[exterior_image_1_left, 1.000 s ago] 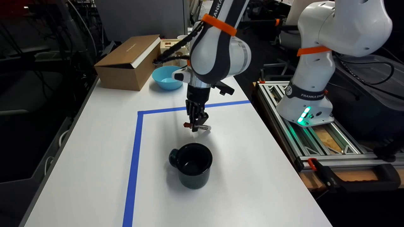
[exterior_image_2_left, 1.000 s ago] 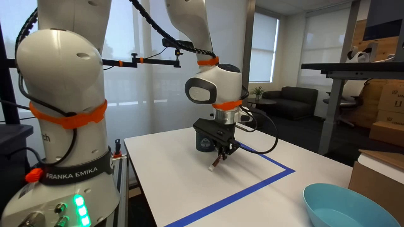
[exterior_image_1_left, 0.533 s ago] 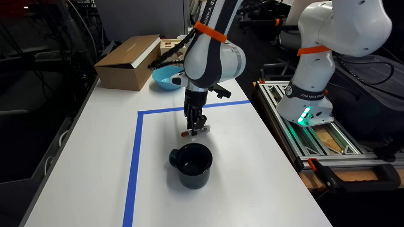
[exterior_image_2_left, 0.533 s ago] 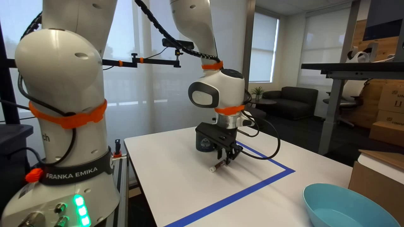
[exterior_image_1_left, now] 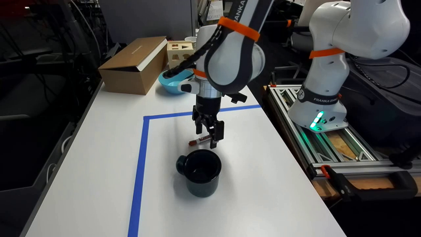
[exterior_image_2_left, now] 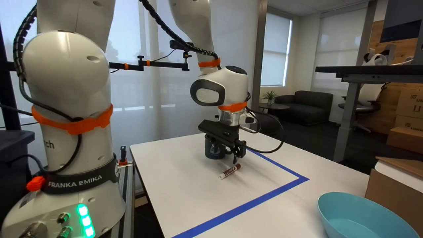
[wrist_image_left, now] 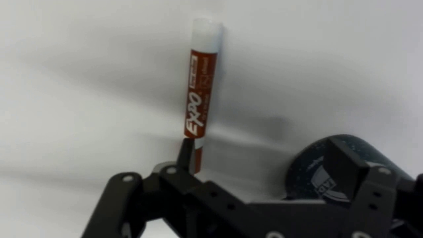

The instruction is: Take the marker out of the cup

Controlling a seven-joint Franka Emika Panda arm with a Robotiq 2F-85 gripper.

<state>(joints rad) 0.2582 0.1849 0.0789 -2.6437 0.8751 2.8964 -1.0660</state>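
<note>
Marker (wrist_image_left: 200, 94) outside upright cup (exterior_image_1_left: 202, 186)

Setting: an office with a robot lab station in it.
White table (exterior_image_1_left: 263, 197): beneath the gripper (exterior_image_1_left: 206, 139), marked off with blue tape (exterior_image_1_left: 139, 177).
Robot base (exterior_image_1_left: 317, 110): in an exterior view, right of the gripper, on a metal frame (exterior_image_1_left: 365, 167).
Dark sofa (exterior_image_2_left: 309, 107): in an exterior view, far behind and right of the gripper, near a potted plant (exterior_image_2_left: 270, 95).
Black-topped desk (exterior_image_2_left: 380, 70): in an exterior view, well right of the gripper, an office chair (exterior_image_2_left: 368, 95) and cardboard boxes (exterior_image_2_left: 408, 114) beyond.
Windows (exterior_image_2_left: 277, 49): behind the gripper, with pale shades.
</note>
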